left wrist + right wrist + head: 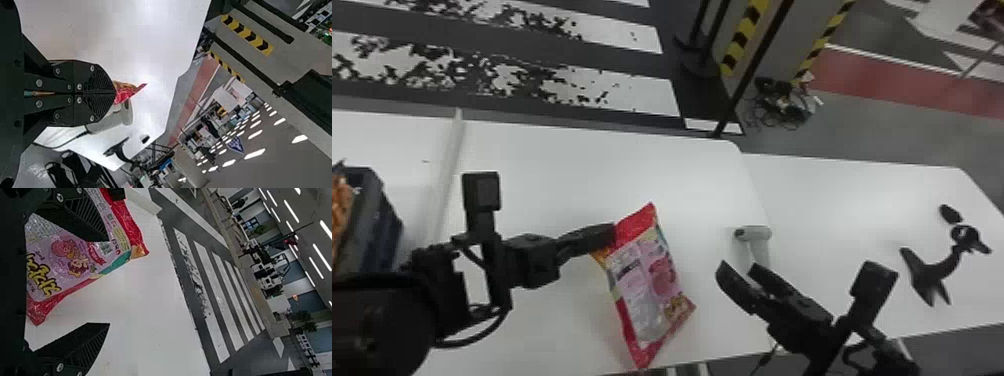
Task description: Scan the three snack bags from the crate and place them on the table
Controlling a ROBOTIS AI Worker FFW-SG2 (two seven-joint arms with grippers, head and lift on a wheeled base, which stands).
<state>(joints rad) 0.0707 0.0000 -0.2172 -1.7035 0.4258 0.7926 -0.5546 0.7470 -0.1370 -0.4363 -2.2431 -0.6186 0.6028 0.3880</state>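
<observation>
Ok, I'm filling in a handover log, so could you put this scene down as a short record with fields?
Left gripper: shut on the snack bag
Bag colours: red and pink, mostly
Right gripper: open, empty, right of the bag
Scanner: on the table, grey, ungripped
Crate: far left, orange packaging inside

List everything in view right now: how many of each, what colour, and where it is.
snack bag: 1, red and pink, in the left gripper, over the table
crate: 1, dark blue-grey, far left
orange packaging: count unclear, orange, in the crate
handheld scanner: 1, pale grey, near the table's right end
stand: 1, black, on the right-hand table
tables: at least 2, white, side by side
cable tangle: 1, mostly black, floor beyond
left gripper: 1, black, shut on the bag
right gripper: 1, black, fingers open, right of the bag
</observation>
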